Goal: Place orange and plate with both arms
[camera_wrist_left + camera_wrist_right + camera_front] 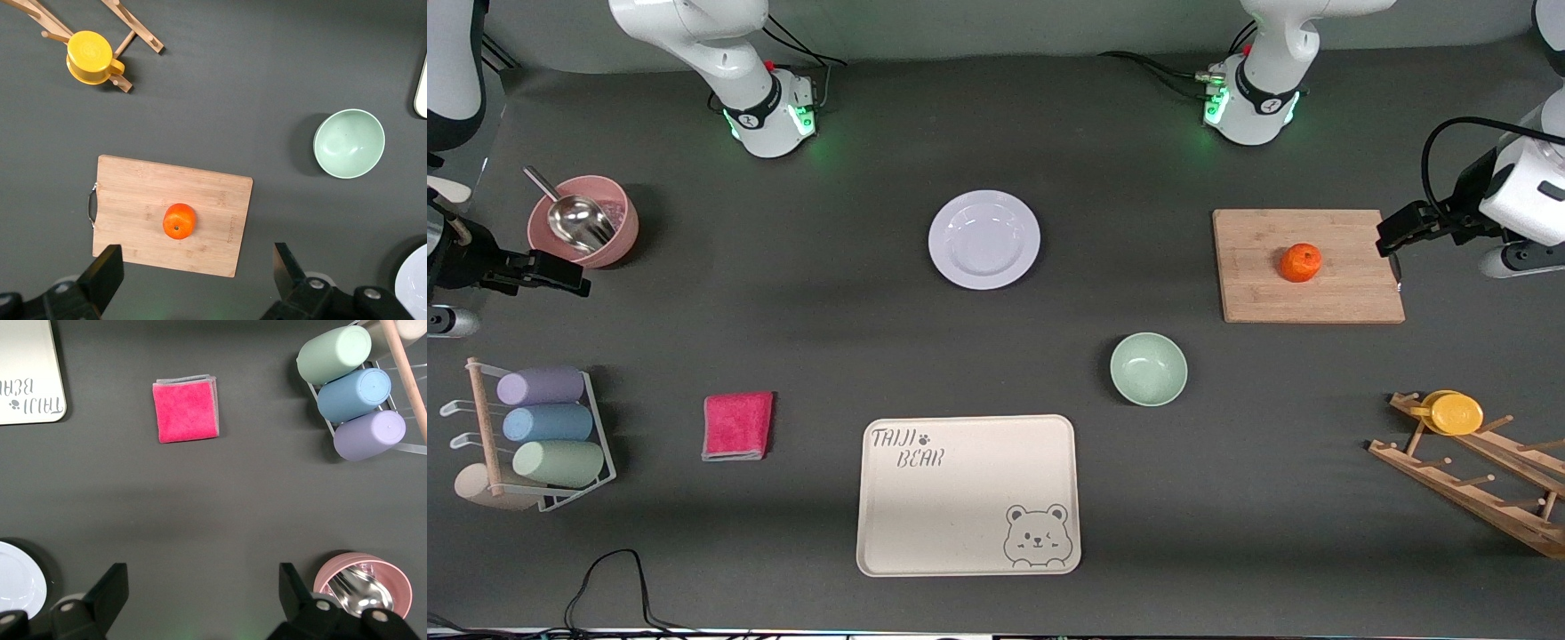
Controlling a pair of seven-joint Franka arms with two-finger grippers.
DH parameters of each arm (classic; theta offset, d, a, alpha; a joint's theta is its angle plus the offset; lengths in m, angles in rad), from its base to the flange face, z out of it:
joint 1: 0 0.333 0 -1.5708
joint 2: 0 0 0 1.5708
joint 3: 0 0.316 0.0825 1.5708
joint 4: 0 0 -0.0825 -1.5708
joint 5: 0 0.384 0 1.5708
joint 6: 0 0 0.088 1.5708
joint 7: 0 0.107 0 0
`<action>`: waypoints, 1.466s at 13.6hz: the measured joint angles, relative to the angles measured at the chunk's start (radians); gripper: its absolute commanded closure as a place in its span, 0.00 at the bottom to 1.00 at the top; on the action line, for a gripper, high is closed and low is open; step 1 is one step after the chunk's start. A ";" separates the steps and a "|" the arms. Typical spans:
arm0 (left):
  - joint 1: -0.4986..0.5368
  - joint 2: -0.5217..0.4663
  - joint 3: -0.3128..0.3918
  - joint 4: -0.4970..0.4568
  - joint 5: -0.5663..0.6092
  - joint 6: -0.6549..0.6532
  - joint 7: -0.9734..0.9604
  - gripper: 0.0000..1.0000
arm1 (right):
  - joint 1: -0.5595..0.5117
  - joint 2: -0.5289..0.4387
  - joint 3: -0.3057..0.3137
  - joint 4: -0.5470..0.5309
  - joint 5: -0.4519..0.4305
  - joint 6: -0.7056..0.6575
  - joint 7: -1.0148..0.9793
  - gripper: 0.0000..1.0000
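The orange [1301, 262] lies on a wooden cutting board [1254, 284] toward the left arm's end of the table; it also shows in the left wrist view [179, 221]. The white plate [984, 239] lies flat and empty mid-table, near the arms' bases; its edge shows in the left wrist view [415, 283] and the right wrist view [17, 581]. My left gripper [1389, 236] is open and empty, up over the board's outer end [197, 267]. My right gripper [569, 276] is open and empty, over bare table beside the pink bowl [200, 587].
A pale green bowl [1148, 369] and a beige bear tray [967, 495] lie nearer the camera than the plate. A pink cloth [737, 426], a cup rack [534, 436] and a pink bowl with a scoop [583, 222] are toward the right arm's end. A wooden rack with a yellow cup [1454, 413] is nearer the camera than the board.
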 measured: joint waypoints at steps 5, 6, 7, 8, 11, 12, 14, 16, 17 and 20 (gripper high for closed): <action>0.000 0.001 0.002 0.011 0.000 -0.028 -0.005 0.00 | 0.000 0.000 0.000 0.000 0.000 0.000 0.000 0.00; 0.000 0.002 0.003 0.015 0.000 -0.036 -0.005 0.00 | 0.000 0.000 0.000 0.000 0.000 0.000 0.000 0.00; 0.000 0.004 0.006 0.016 0.000 -0.037 -0.005 0.00 | 0.000 -0.001 0.000 0.000 0.000 -0.002 0.000 0.00; 0.000 0.008 0.008 0.017 0.000 -0.037 -0.004 0.00 | 0.001 -0.006 0.001 0.001 0.001 -0.007 0.000 0.00; 0.001 0.028 0.012 0.022 0.001 -0.043 -0.004 0.00 | 0.007 -0.044 0.005 -0.007 0.012 -0.043 0.001 0.00; 0.006 0.034 0.013 0.022 0.001 -0.056 -0.004 0.00 | 0.008 -0.072 0.006 -0.027 0.015 -0.047 0.004 0.00; 0.028 0.038 0.014 0.025 0.001 -0.095 -0.004 0.00 | 0.009 -0.148 0.009 -0.095 0.017 -0.051 0.014 0.00; 0.043 0.022 0.017 0.020 0.001 -0.156 -0.004 0.00 | 0.010 -0.231 0.012 -0.173 0.019 -0.051 0.027 0.00; 0.051 -0.001 0.017 0.002 0.001 -0.166 -0.004 0.00 | 0.010 -0.272 0.014 -0.211 0.020 -0.050 0.039 0.00; 0.056 -0.120 0.017 -0.135 0.001 -0.148 -0.004 0.00 | 0.028 -0.358 0.024 -0.308 0.022 -0.035 0.093 0.00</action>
